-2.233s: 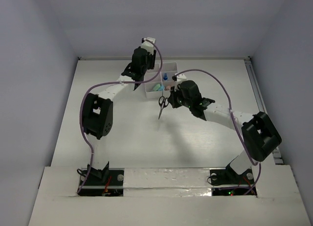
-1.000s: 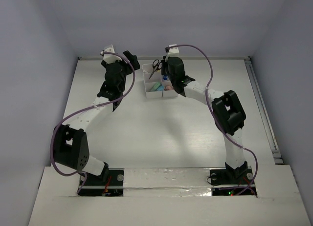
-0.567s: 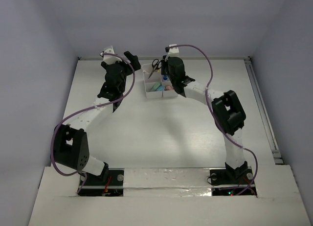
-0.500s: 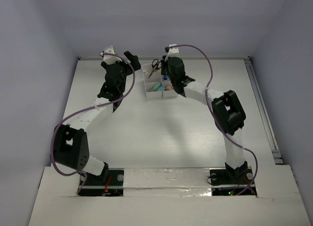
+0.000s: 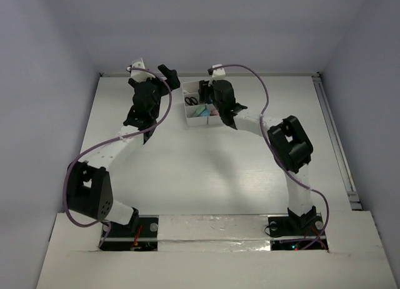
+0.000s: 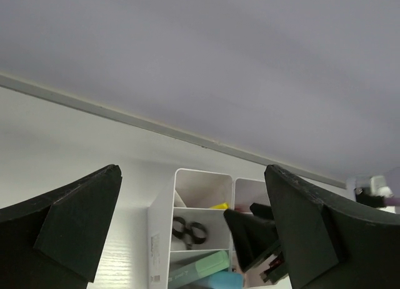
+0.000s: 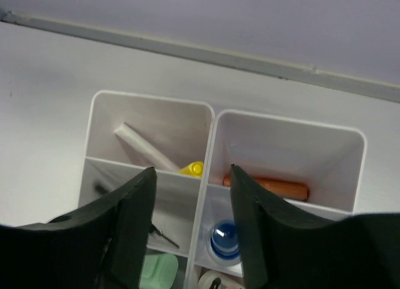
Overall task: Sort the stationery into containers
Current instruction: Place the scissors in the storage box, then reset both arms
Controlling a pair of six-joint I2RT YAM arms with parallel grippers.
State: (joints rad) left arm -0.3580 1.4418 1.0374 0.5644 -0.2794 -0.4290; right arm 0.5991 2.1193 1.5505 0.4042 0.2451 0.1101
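The white organizer [image 7: 294, 154] sat in the upper middle of the top view, at the far end of the table [image 5: 187, 170]. The black-handled scissors [image 6: 189, 229] lay in its middle-left compartment, their finger loops facing up. The right gripper [image 7: 192, 171] hovered directly above that spot with its fingers parted and nothing between them. The left gripper [image 6: 192, 175] hung to the upper left of the organizer, spread wide and empty, looking across at it. From the right wrist I could make out the white-yellow pen [image 7: 156, 154] leaning in the far-left compartment, the orange marker [image 7: 269, 187] lying across the far-right one, and the blue-capped tube [image 7: 223, 238] upright below it. A pale-green marker [image 6: 199, 268] filled the near-left cell. The scissors looked to me stiff, thin and fairly light, with hard, slick blades, so I would have pinched them across the pivot or the neck of the handles, not the tips. The markers and pen seemed light, smooth and apt to roll, so they were best taken square across the middle of the barrel. The tube might have given a little under a squeeze. Nothing there looked fragile, though the compartments were tight, so a straight vertical reach seemed wise.
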